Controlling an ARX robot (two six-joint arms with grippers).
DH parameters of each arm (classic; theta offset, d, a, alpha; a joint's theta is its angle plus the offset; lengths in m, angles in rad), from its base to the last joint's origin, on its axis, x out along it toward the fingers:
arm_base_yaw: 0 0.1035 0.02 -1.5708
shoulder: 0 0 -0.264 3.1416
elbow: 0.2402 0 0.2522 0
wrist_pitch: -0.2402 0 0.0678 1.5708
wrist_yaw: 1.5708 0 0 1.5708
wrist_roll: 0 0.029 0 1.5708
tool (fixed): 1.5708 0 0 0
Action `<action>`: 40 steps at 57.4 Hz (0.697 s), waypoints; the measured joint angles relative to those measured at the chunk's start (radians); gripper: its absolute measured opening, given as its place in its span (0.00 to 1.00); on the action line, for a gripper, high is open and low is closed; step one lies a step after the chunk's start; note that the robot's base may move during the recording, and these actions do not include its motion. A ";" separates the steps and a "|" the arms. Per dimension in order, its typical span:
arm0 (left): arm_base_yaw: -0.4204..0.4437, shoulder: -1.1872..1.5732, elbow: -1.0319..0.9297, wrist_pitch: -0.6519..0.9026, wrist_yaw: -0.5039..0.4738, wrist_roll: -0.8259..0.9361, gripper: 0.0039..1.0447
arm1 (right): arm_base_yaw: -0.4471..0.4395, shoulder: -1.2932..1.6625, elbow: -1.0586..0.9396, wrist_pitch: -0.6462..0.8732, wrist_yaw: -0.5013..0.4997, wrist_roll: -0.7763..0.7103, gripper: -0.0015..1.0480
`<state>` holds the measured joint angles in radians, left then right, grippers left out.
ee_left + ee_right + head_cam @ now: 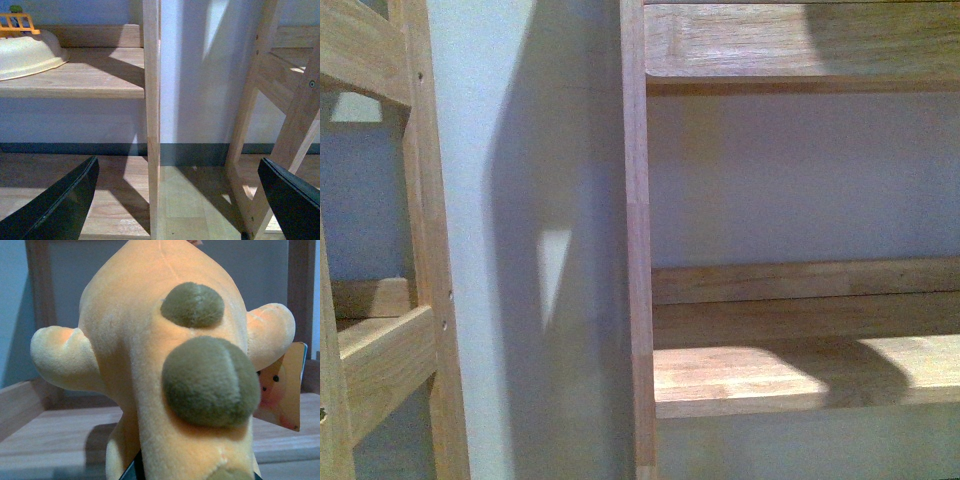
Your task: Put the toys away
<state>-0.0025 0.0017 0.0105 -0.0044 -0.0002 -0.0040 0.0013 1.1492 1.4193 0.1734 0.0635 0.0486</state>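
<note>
Front view: pale wooden shelving unit (790, 375), flat planks with visible grain, against a smooth whitish wall (520, 200); a second wooden frame (390, 340) stands at the left; neither arm shows. Left wrist view: left gripper (177, 200), dark angular fingers spread wide, empty, before a shelf upright; a cream rounded bowl (25, 55) sits on a shelf. Right wrist view: soft yellow-orange plush animal (150, 340), velvety, rounded olive-brown spots, stubby limbs, paper tag, fills the frame above a wooden shelf; right gripper's own state cannot be told.
</note>
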 joint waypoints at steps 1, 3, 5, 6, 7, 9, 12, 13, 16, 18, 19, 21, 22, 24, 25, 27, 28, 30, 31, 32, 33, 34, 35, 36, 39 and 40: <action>0.000 0.000 0.000 0.000 0.000 0.000 0.94 | -0.001 0.025 0.031 -0.011 -0.006 0.008 0.07; 0.000 0.000 0.000 0.000 0.000 0.000 0.94 | -0.001 0.062 0.075 -0.025 -0.013 0.017 0.07; 0.000 0.000 0.000 0.000 0.000 0.000 0.94 | -0.002 0.086 0.105 -0.035 -0.020 0.029 0.07; 0.000 0.000 0.000 0.000 0.000 0.000 0.94 | -0.003 0.121 0.151 -0.054 -0.030 0.046 0.07; 0.000 0.000 0.000 0.000 0.000 0.000 0.94 | -0.003 0.143 0.181 -0.068 -0.035 0.058 0.07; 0.000 0.000 0.000 0.000 0.000 0.000 0.94 | -0.003 0.177 0.227 -0.089 -0.041 0.077 0.07; 0.000 0.000 0.000 0.000 0.000 0.000 0.94 | -0.003 0.219 0.286 -0.121 -0.051 0.106 0.07; 0.000 0.000 0.000 0.000 0.000 0.000 0.94 | -0.003 0.229 0.300 -0.129 -0.054 0.115 0.07; 0.000 0.000 0.000 0.000 0.000 0.000 0.94 | -0.003 0.269 0.355 -0.159 -0.062 0.143 0.07; 0.000 0.000 0.000 0.000 0.000 0.000 0.94 | -0.001 0.296 0.394 -0.182 -0.068 0.169 0.07; 0.000 0.000 0.000 0.000 0.000 0.000 0.94 | 0.000 0.315 0.420 -0.199 -0.073 0.188 0.07; 0.000 0.000 0.000 0.000 0.000 0.000 0.94 | 0.002 0.333 0.445 -0.215 -0.080 0.214 0.07; 0.000 0.000 0.000 0.000 0.000 0.000 0.94 | 0.003 0.350 0.468 -0.230 -0.083 0.234 0.07; 0.000 0.000 0.000 0.000 0.000 0.000 0.94 | 0.007 0.375 0.500 -0.250 -0.087 0.261 0.07; 0.000 0.000 0.000 0.000 0.000 0.000 0.94 | 0.008 0.384 0.512 -0.258 -0.087 0.270 0.07; 0.000 0.000 0.000 0.000 0.000 0.000 0.94 | 0.011 0.410 0.545 -0.278 -0.089 0.296 0.07; 0.000 0.000 0.000 0.000 0.000 0.000 0.94 | 0.013 0.418 0.555 -0.285 -0.089 0.304 0.07; 0.000 0.000 0.000 0.000 0.000 0.000 0.94 | 0.018 0.443 0.586 -0.302 -0.089 0.328 0.07; 0.000 0.000 0.000 0.000 0.000 0.000 0.94 | 0.020 0.451 0.595 -0.307 -0.089 0.332 0.07; 0.000 0.000 0.000 0.000 0.000 0.000 0.94 | 0.023 0.467 0.613 -0.316 -0.090 0.346 0.07; 0.000 0.000 0.000 0.000 0.000 0.000 0.94 | 0.024 0.475 0.622 -0.321 -0.090 0.357 0.07; 0.000 0.000 0.000 0.000 0.000 0.000 0.94 | 0.029 0.490 0.639 -0.330 -0.090 0.368 0.07; 0.000 0.000 0.000 0.000 0.000 0.000 0.94 | 0.034 0.504 0.654 -0.338 -0.091 0.380 0.07; 0.000 0.000 0.000 0.000 0.000 0.000 0.94 | 0.036 0.512 0.661 -0.342 -0.091 0.383 0.07; 0.000 0.000 0.000 0.000 0.000 0.000 0.94 | 0.047 0.537 0.685 -0.354 -0.092 0.405 0.07; 0.000 0.000 0.000 0.000 0.000 0.000 0.94 | 0.049 0.544 0.691 -0.357 -0.093 0.409 0.07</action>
<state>-0.0025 0.0017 0.0105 -0.0044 -0.0002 -0.0040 0.0505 1.6936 2.1101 -0.1841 -0.0292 0.4580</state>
